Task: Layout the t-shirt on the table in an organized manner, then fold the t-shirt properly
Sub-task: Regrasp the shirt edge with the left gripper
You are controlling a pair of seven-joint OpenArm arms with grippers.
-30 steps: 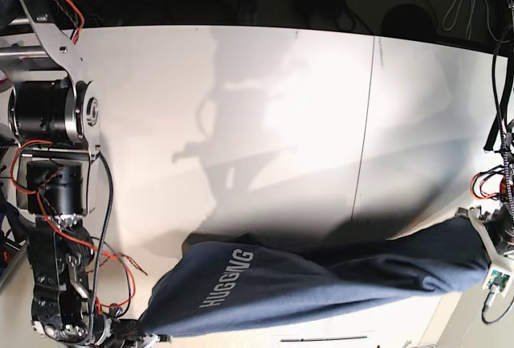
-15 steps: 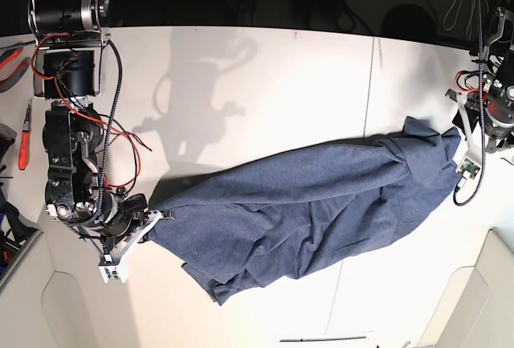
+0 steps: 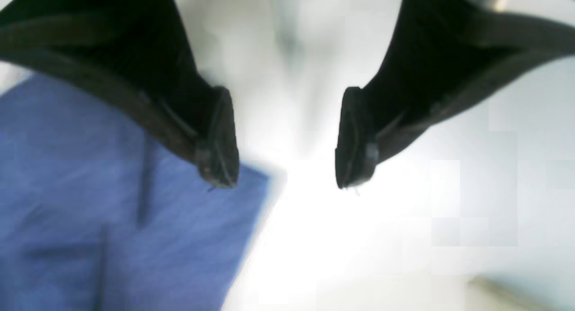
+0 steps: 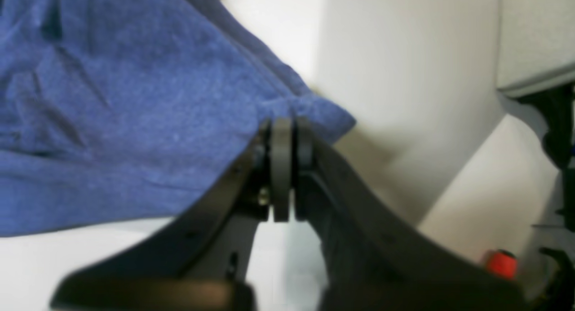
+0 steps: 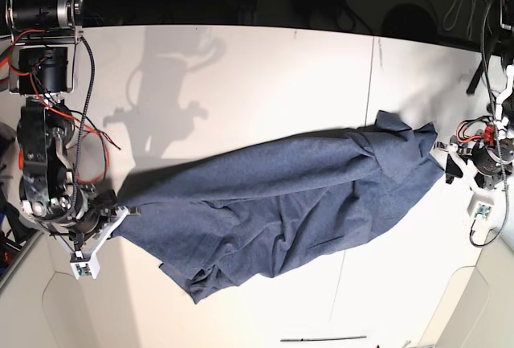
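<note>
Now the t-shirt [image 5: 281,203] is lying across the table [image 5: 241,83] in a long, wrinkled band, from one arm to the other, with no lettering showing. The right gripper [image 4: 282,135] is pinching one corner of the cloth with its jaws pressed fully together. The left gripper [image 3: 283,140] is standing partly open with nothing between its fingers [image 3: 220,140], just beside the other end of the shirt, which is resting on the table. To do this spreading step well, I think the free arm should be taking a new corner or hem, not the bunched middle, while the holding arm is keeping gentle tension. Pulling slowly and low over the surface should be flattening the folds without dragging the whole shirt sideways.
</note>
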